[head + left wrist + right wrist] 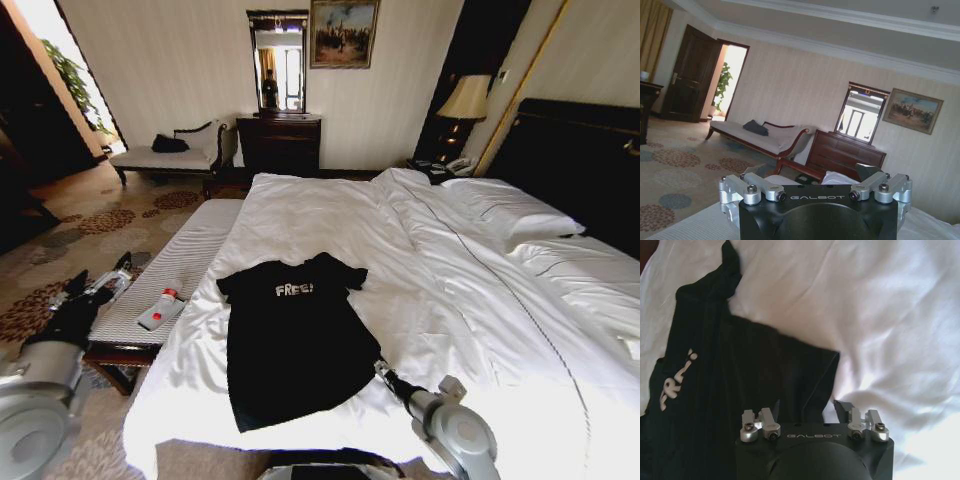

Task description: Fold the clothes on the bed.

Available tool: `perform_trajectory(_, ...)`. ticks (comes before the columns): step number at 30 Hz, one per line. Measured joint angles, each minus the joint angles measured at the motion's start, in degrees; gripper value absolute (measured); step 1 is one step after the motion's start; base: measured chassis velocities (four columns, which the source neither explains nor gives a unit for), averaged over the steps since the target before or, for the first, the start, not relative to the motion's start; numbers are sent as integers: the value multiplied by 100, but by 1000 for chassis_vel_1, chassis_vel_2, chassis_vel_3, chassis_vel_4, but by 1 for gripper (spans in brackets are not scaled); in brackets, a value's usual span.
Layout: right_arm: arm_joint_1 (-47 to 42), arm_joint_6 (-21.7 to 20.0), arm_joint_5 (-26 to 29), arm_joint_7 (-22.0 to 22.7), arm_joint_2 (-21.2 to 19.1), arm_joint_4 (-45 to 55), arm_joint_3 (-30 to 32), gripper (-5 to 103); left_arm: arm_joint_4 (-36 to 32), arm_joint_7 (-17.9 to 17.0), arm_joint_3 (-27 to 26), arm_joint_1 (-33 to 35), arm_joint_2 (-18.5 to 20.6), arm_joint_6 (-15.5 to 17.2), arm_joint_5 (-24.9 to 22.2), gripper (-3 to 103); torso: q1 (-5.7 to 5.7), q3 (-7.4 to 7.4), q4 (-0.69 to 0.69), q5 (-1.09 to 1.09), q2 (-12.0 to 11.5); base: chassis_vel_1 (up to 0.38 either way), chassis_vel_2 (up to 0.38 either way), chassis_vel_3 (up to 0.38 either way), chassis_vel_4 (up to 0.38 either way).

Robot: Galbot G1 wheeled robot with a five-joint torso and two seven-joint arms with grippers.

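Observation:
The black T-shirt (pixel 290 340) with white "FREE." lettering lies spread flat, chest up, on the white bed (pixel 440 300) near its foot. My right gripper (pixel 381 368) sits low at the shirt's lower right hem corner. In the right wrist view the right gripper (pixel 805 412) is open, and the shirt (pixel 740 375) reaches its hem edge in between the two fingers (pixel 767 416). My left gripper (pixel 98 277) hovers off the bed above the striped bench. In the left wrist view this gripper (pixel 810 175) is open and holds nothing.
The pale striped bench (pixel 190 255) runs along the bed's left side, with a small white-and-red bottle (pixel 160 308) on it. Pillows (pixel 510 210) and a dark headboard (pixel 580 160) are at the right. A chaise lounge (pixel 170 155) and dark dresser (pixel 280 140) stand against the far wall.

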Motion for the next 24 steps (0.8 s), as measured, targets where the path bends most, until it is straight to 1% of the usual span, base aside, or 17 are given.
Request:
perform_trajectory(2, -4, 4, -5, 6, 27, 33, -65, 53, 2, -20, -10, 59, -41, -2, 38, 100, -1, 0, 1, -1, 0, 0, 0, 0, 0)
perform_trajectory(3, 0, 9, -18, 12, 38, 34, -89, 53, 2, -27, -13, 80, -51, -3, 47, 100, 0, 0, 1, -1, 0, 0, 0, 0, 0)
perform_trajectory(4, 9, 20, -41, 18, 46, 30, -112, 48, 2, -31, -16, 95, -58, -4, 56, 100, -1, 0, 0, 0, 0, 0, 0, 0, 0)
perform_trajectory(5, 9, 20, -41, 18, 46, 30, -112, 48, 2, -31, -16, 95, -58, -4, 56, 100, -1, 0, 0, 0, 0, 0, 0, 0, 0)
perform_trajectory(8, 9, 61, -104, 26, 41, 11, -168, 32, 4, -39, -26, 118, -91, -6, 85, 100, 0, 0, 0, 0, 0, 0, 0, 0, 0)
perform_trajectory(9, 9, 61, -104, 26, 41, 11, -168, 32, 4, -39, -26, 118, -91, -6, 85, 100, 0, 0, 0, 0, 0, 0, 0, 0, 0)
perform_trajectory(12, 15, 116, -122, 76, 4, -11, -182, 15, 6, -58, -28, 118, -155, -9, 100, 100, 0, 0, 0, 0, 0, 0, 0, 0, 0)
perform_trajectory(13, 15, 116, -122, 76, 4, -11, -182, 15, 6, -58, -28, 118, -155, -9, 100, 100, 0, 0, 0, 0, 0, 0, 0, 0, 0)
perform_trajectory(14, 13, 129, -122, 84, -10, -11, -184, 9, 6, -63, -30, 118, -168, -9, 101, 100, 0, 0, 0, 0, 0, 0, 0, 0, 0)
perform_trajectory(15, 8, 139, -122, 88, -26, -9, -187, 9, 6, -69, -33, 118, -179, -10, 101, 100, 0, 0, 1, 0, 0, 0, 0, 0, 0)
perform_trajectory(16, -1, 149, -122, 94, -41, -3, -193, 4, 6, -75, -34, 118, -190, -10, 101, 100, 0, 0, 0, 0, 0, 0, 0, 0, 0)
perform_trajectory(18, -29, 164, -124, 122, -70, 20, -206, 1, 6, -86, -36, 118, -208, -10, 101, 100, 0, 0, 0, 0, 0, 0, 0, 0, 0)
perform_trajectory(24, -406, 349, -132, 297, -162, 209, -229, 0, 7, -99, -30, 116, -255, -8, 104, 100, 0, 0, 0, 0, 0, 0, 0, 0, 0)
